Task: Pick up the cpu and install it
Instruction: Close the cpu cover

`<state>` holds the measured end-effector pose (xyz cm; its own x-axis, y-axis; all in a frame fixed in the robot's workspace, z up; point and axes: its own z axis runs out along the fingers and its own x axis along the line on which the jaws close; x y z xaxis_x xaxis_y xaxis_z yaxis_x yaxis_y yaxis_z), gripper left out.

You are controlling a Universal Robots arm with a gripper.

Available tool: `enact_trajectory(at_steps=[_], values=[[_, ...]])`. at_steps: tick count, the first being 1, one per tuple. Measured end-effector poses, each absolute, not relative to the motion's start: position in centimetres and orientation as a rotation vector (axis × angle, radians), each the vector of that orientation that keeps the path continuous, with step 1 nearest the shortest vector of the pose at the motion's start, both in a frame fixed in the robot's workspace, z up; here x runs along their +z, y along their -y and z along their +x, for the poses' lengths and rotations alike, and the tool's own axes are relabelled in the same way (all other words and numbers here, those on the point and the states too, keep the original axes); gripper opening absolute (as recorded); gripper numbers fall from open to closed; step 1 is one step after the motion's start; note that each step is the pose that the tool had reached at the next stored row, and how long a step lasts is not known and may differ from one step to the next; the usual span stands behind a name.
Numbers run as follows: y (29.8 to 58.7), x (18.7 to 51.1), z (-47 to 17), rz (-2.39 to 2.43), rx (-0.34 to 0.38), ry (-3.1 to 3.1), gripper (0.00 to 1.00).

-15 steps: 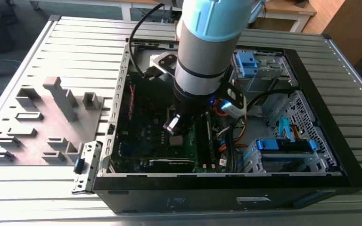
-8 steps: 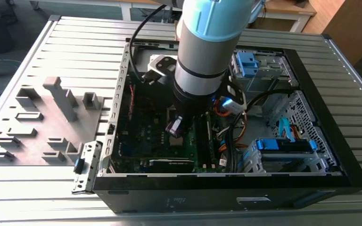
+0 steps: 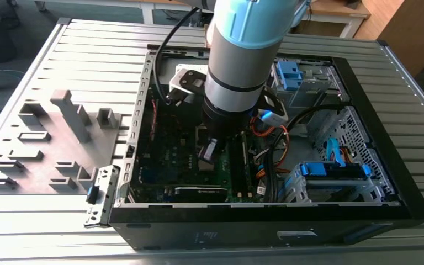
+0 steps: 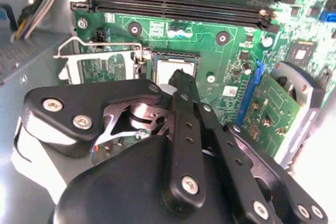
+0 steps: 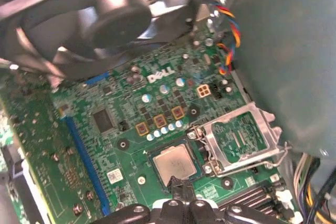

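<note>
Pale-blue and silver arm, exterior view: angled steeply down into the open black case, gripper low inside. Second wrist view: black linked fingers drawn narrow to one tip at the edge of the flat silvery square cpu, seated in its socket on the green motherboard. First wrist view: matte cpu beside the hinged-open metal frame.

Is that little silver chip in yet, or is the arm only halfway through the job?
Mostly done, it seems: the cpu lies flat in its socket on the green motherboard. In hand: the gripper sits right at the chip's edge; whether it grips I cannot tell. Left: the metal hold-down frame stands flipped open beside the chip, not yet closed over it.
</note>
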<state>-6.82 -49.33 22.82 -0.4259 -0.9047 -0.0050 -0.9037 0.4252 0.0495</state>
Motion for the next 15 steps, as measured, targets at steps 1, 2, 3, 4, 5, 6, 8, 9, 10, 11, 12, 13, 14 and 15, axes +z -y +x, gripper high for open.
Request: enact_trajectory(at_steps=[1, 2, 3, 4, 5, 6, 8, 9, 10, 11, 12, 13, 14, 15], values=[[49.33, 22.82, -6.83, 1.682, -0.069, 2.626, 0.11], [49.33, 22.82, -6.83, 1.684, -0.069, 2.624, 0.11], [49.33, 22.82, -6.82, 1.684, -0.069, 2.624, 0.11], [49.33, 22.82, -6.82, 1.684, -0.069, 2.624, 0.11], [49.33, 22.82, -6.82, 1.684, -0.069, 2.624, 0.11], [49.33, 22.82, -6.82, 1.684, -0.069, 2.624, 0.11], [49.33, 22.82, -6.81, 1.684, -0.069, 2.624, 0.11], [49.33, 22.81, -6.77, 1.685, -0.069, 2.624, 0.11], [49.33, 22.81, -6.73, 1.685, -0.069, 2.624, 0.11], [49.33, 22.81, -6.69, 1.685, -0.069, 2.624, 0.11], [49.33, 22.81, -6.65, 1.685, -0.069, 2.624, 0.11], [49.33, 22.82, -6.64, 1.685, -0.069, 2.624, 0.11], [49.33, 22.81, -6.61, 1.686, -0.069, 2.623, 0.11], [49.32, 22.81, -6.53, 1.687, -0.069, 2.623, 0.11]])
